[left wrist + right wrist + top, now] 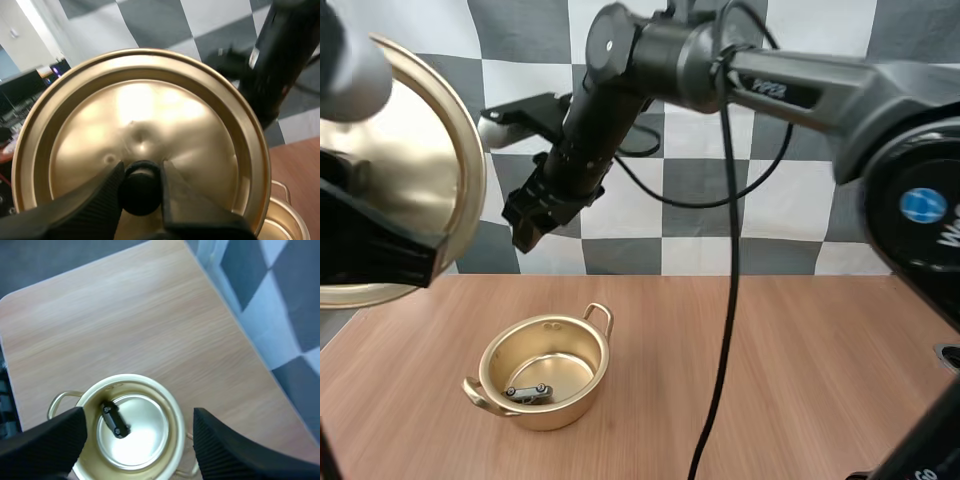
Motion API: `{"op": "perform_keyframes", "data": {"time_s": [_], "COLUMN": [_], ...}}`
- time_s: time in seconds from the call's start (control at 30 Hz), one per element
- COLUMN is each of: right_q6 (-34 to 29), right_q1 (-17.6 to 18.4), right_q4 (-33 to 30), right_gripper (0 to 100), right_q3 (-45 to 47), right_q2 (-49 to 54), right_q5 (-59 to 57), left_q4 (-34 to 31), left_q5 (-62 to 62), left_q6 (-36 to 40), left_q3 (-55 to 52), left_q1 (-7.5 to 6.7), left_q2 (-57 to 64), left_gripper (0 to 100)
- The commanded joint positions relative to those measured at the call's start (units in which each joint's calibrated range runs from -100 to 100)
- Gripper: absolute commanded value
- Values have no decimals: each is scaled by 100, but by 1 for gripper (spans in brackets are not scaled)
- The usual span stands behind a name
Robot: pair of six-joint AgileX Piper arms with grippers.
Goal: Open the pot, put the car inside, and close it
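Already the toy car lies inside the open pot on the desk, my right claw spread above it, my left claw pinching the lid aloft by its knob, closing yet to come.

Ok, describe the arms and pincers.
The right arm is dark grey, of rounded tubular links, with pale lettering on one and a round blue badge near its base. The left pincer and right pincer each have two black ribbed fingers.
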State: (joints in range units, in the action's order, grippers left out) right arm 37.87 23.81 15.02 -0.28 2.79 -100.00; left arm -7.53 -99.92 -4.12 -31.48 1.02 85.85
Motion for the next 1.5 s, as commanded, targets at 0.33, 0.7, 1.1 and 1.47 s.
{"op": "perform_keyframes", "data": {"time_s": [0.33, 0.7, 1.1, 1.47], "right_q6": [-773, -1289, -1289, -1289], "right_q1": [-919, -1220, -1261, -1299], "right_q4": [-1837, -2053, -2130, -2130], "right_gripper": [100, 100, 100, 100], "right_q3": [-11, 11, 134, 161], "right_q2": [3960, 4853, 5299, 5456], "right_q5": [0, 0, 0, 0], "left_q4": [1045, 1275, 1282, 1381], "left_q5": [2040, 2114, 2114, 2130], "left_q6": [-394, -441, -454, -479], "left_q3": [-1770, -1770, -1770, -1797], "left_q1": [3, 3, 3, 3], "left_q2": [-1875, -3311, -5147, -5911], "left_gripper": [0, 0, 0, 0]}}
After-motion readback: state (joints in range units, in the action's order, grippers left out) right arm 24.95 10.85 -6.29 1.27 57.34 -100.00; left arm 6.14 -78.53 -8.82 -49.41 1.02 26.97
